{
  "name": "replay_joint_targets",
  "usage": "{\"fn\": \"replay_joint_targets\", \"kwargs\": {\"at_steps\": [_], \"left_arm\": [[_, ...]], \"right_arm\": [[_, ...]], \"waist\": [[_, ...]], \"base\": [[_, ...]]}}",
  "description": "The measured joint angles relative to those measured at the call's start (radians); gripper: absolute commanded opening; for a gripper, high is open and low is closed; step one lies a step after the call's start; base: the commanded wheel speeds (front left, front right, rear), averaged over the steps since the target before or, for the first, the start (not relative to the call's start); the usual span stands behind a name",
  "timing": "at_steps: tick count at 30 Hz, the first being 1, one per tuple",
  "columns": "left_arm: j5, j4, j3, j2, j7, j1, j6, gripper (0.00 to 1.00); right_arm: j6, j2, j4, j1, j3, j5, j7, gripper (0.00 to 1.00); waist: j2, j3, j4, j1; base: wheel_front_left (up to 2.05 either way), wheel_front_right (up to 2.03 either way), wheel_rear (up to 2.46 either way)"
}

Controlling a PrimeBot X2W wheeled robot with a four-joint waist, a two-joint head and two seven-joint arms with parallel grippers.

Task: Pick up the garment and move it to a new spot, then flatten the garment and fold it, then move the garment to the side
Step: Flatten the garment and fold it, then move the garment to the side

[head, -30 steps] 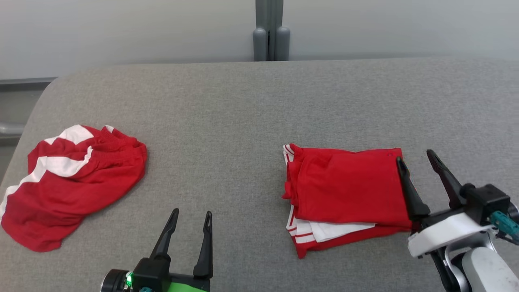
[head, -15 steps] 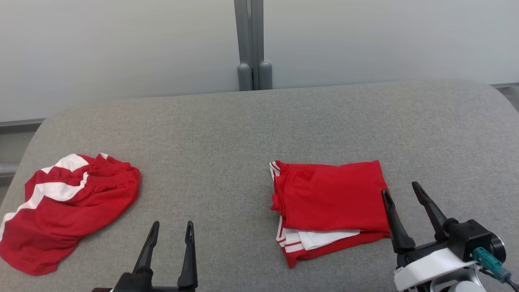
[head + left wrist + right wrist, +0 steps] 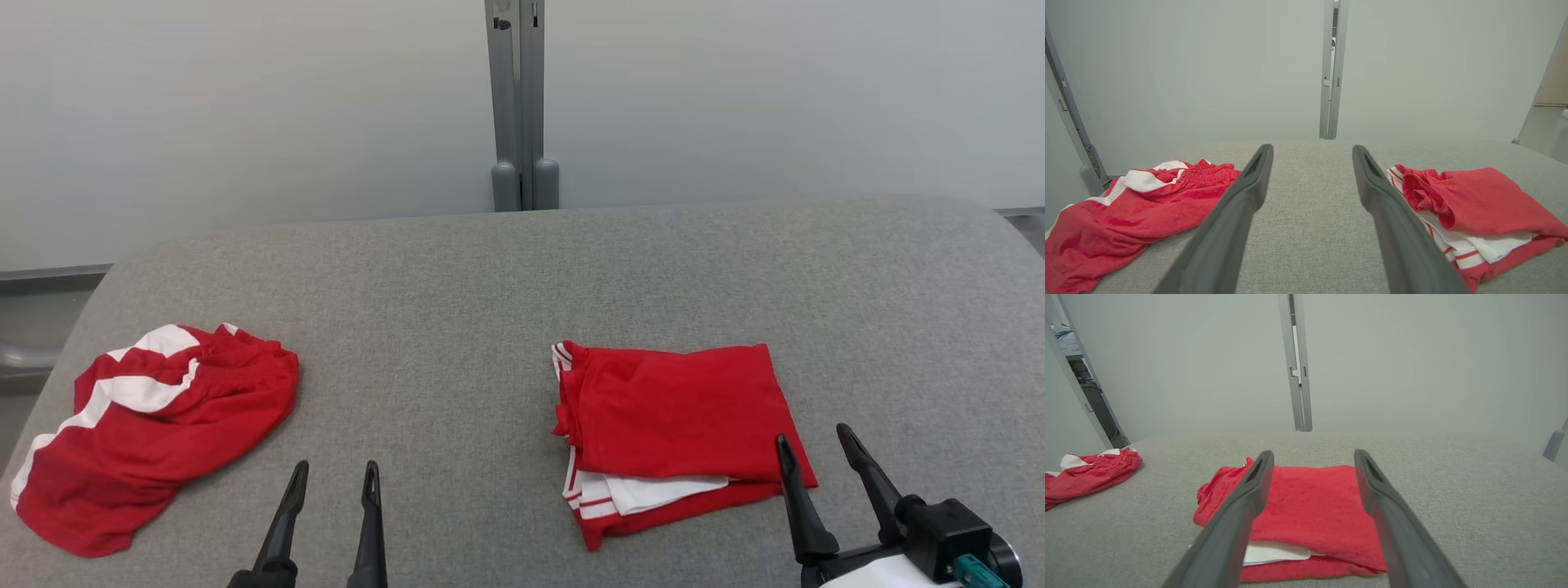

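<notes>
A folded red garment with white trim point(image 3: 682, 433) lies on the grey table point(image 3: 522, 269), right of centre; it also shows as the folded garment point(image 3: 1306, 514) in the right wrist view and the folded garment point(image 3: 1474, 204) in the left wrist view. My right gripper point(image 3: 813, 438) stands open just off its near right corner, clear of the cloth. Near the front edge, left of centre, my left gripper point(image 3: 336, 474) is open with nothing between its fingers.
A crumpled red and white garment point(image 3: 155, 425) lies at the table's left end, also seen as the crumpled garment point(image 3: 1139, 204). A grey post point(image 3: 521, 106) stands against the pale wall behind the table.
The head camera has tilted up, so more wall shows. The left gripper has risen a little and shifted left; the right one has drawn back toward the near edge and come off the folded garment's right edge.
</notes>
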Motion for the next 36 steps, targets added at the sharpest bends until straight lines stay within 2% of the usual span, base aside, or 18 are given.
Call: {"fn": "replay_joint_targets", "kwargs": {"at_steps": [23,30,36], "left_arm": [[0.011,0.017,-0.009,0.0,0.0,0.001,-0.006,1.0],[0.009,0.017,-0.023,0.0,0.0,-0.016,-0.006,1.0],[0.009,0.003,-0.046,0.0,0.0,-0.083,-0.013,1.0]], "right_arm": [[0.0,0.004,-0.001,-0.01,0.012,0.003,0.0,1.0],[0.0,-0.015,0.059,-0.094,0.041,0.075,0.0,1.0],[0.0,-0.086,0.137,-0.233,0.072,0.22,0.0,1.0]], "waist": [[0.0,0.024,0.0,0.0],[0.0,0.067,0.001,0.0],[0.0,0.134,0.003,0.0]], "base": [[0.0,0.0,0.0],[0.0,0.0,0.0],[0.0,0.0,0.0]]}}
